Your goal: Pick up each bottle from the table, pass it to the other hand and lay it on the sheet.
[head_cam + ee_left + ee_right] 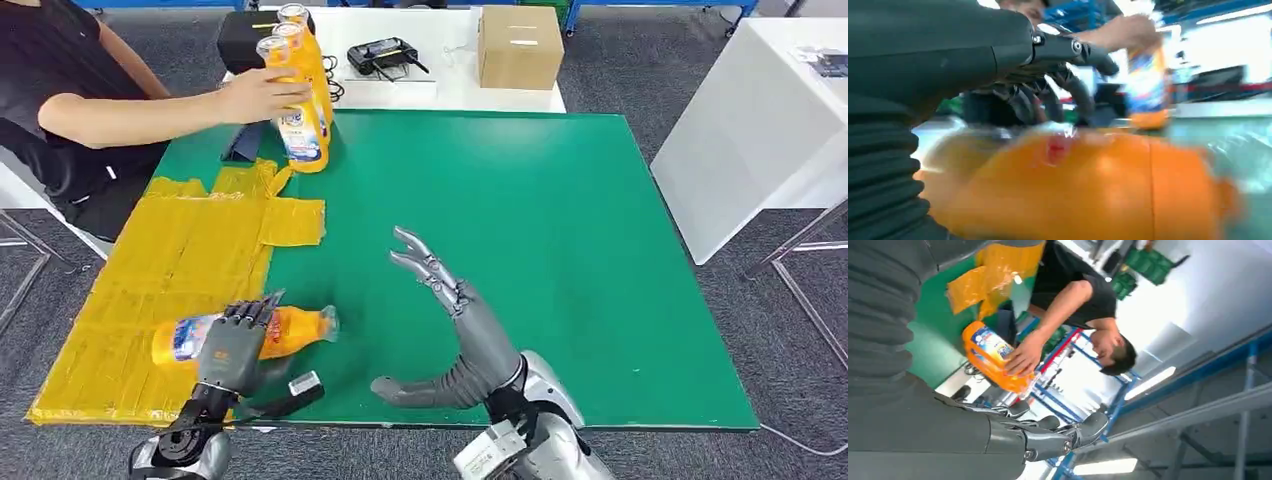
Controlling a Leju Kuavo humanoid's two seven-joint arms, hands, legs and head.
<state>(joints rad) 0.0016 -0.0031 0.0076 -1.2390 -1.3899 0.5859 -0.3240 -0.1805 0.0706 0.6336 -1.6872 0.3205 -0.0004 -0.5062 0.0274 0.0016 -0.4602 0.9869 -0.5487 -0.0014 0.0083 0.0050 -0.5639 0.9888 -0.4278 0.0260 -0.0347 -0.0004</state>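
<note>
Bottle (250, 335), orange, lying flat. We log it at the near left of the worktop (560, 250), long axis across our front, cap end pointing right toward the green mat, base end over the yellow sheet (170, 270). It straddles the sheet's right edge.

Left hand (232, 345). We have it open over the bottle's middle, fingers out over the body; the wrist view shows the dark fingers arched above the orange flank. It does not grip; whether it rests there, we cannot tell.

Right hand (440, 320). Held clear of the mat, fingers spread and pointing away from us, holding nothing. It sits just right of the cap end, apart from it.

Relation that matters. The left hand is open over the bottle, the right only near. We judge this the laying-down step: the bottle is let go where it lies, partly on the sheet.

Standing bottles (297, 85). Grouped at the far left corner, upright, with a person's hand (262, 95) on them.

Surroundings. A cardboard box (520, 45) and a black device (382, 55) on the white table beyond.
</note>
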